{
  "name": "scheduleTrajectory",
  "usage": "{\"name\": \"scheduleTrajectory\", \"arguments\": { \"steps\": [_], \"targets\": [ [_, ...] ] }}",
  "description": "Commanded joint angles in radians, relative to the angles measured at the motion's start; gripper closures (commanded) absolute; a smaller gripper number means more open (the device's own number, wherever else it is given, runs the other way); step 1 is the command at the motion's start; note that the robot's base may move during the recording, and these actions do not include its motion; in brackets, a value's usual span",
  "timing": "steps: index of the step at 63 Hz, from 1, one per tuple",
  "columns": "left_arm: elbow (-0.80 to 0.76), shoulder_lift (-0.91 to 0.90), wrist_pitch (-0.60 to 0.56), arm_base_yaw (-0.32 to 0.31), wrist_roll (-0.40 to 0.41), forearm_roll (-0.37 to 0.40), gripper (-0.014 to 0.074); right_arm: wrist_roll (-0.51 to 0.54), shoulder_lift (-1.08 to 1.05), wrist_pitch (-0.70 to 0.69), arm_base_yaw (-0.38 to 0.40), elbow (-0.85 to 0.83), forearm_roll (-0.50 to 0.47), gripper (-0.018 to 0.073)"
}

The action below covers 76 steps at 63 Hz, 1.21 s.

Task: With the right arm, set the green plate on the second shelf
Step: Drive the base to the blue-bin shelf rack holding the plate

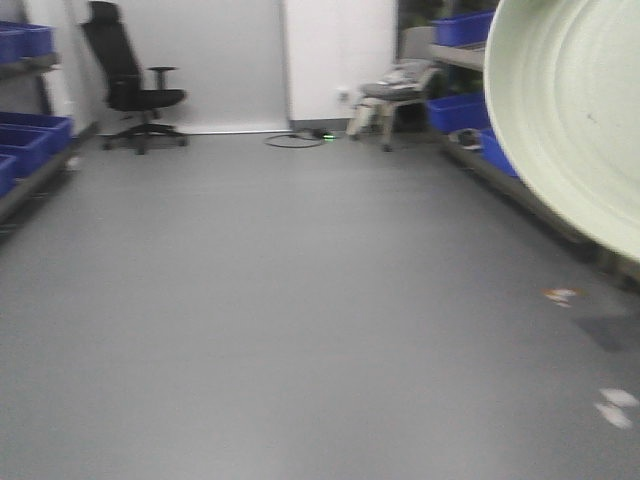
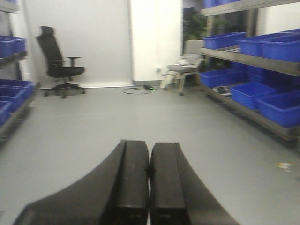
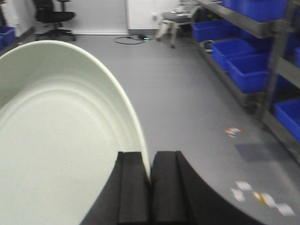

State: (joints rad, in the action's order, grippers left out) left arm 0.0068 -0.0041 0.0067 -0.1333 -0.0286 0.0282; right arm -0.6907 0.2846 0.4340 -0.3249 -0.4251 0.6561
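Grey vinyl floor point(image 1: 300, 330) runs ahead of you, with the metal shelving rack point(image 2: 248, 61) and its blue plastic bins point(image 2: 276, 47) along your right. The round, pale sage-green plate point(image 3: 56, 140) hangs tilted in the air, its rim pinched between the closed fingers of the right gripper point(image 3: 150, 187). Grip firmly, level the plate, and aim for a gap between bins. The left gripper point(image 2: 149, 178) is closed on nothing.

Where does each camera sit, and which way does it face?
Front view: robot's front, facing down the room toward the office chair; no body shows, only the green plate.
Left wrist: above the left gripper, shut, empty, facing the same way.
Right wrist: above the right gripper, shut on the plate's rim.
All share chair and blue bins.
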Motion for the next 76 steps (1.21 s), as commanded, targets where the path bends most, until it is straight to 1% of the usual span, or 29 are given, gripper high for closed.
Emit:
{"name": "scheduleTrajectory", "arguments": {
  "steps": [1, 76],
  "targets": [
    [0.040, -0.016, -0.083, -0.002, 0.002, 0.006, 0.0466, -0.004, 0.013, -0.087, 0.007, -0.031, 0.032, 0.0536],
    [0.040, -0.016, -0.083, -0.002, 0.002, 0.006, 0.0466, -0.004, 0.013, -0.086, 0.007, -0.031, 0.032, 0.0536]
  ]
}}
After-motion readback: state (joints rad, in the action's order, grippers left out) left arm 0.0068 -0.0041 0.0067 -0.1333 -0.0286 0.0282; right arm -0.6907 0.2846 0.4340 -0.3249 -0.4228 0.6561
